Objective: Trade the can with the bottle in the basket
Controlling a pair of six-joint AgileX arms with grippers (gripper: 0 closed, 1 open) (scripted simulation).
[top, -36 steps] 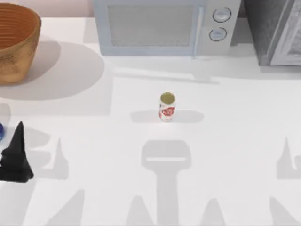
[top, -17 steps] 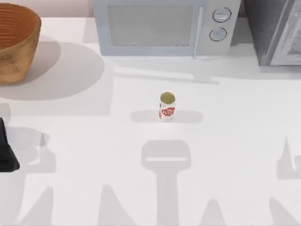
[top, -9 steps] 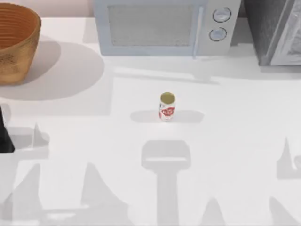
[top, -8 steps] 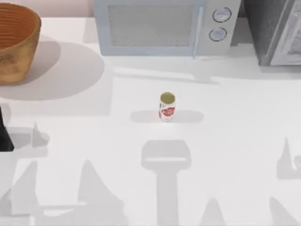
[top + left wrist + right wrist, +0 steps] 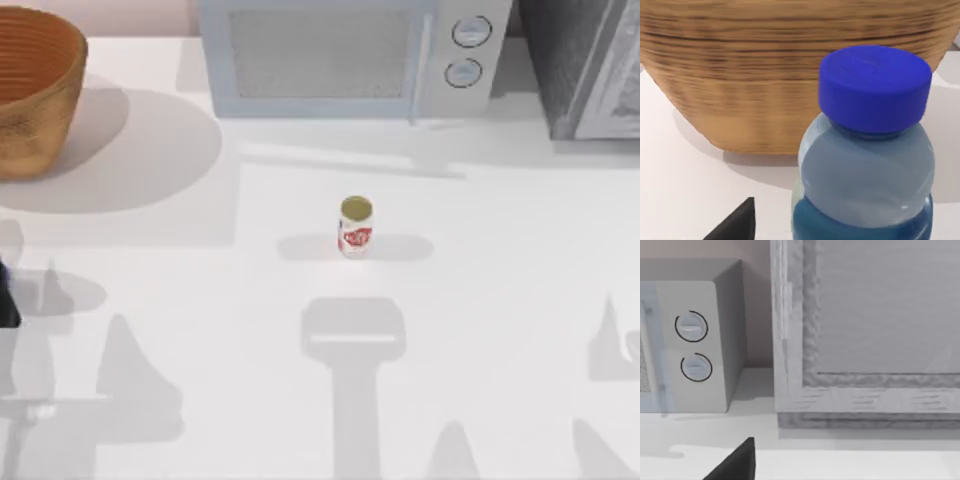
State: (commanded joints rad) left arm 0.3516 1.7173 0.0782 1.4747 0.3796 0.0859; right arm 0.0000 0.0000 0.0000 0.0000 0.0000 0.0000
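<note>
The can [image 5: 355, 227] stands upright at the top view's centre, well apart from the basket [image 5: 35, 95] at upper left. It is judged light, rigid and smooth; its label band offers the best hold. Beside the basket, a blue-capped bottle [image 5: 867, 150] stands before the left wrist camera. Whether either pincer is open cannot be told.

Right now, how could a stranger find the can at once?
Start from the pale grey microwave at the table's back. In front of it, alone on the white table, stands the can: small, white, red-labelled, with a golden round top.
</note>
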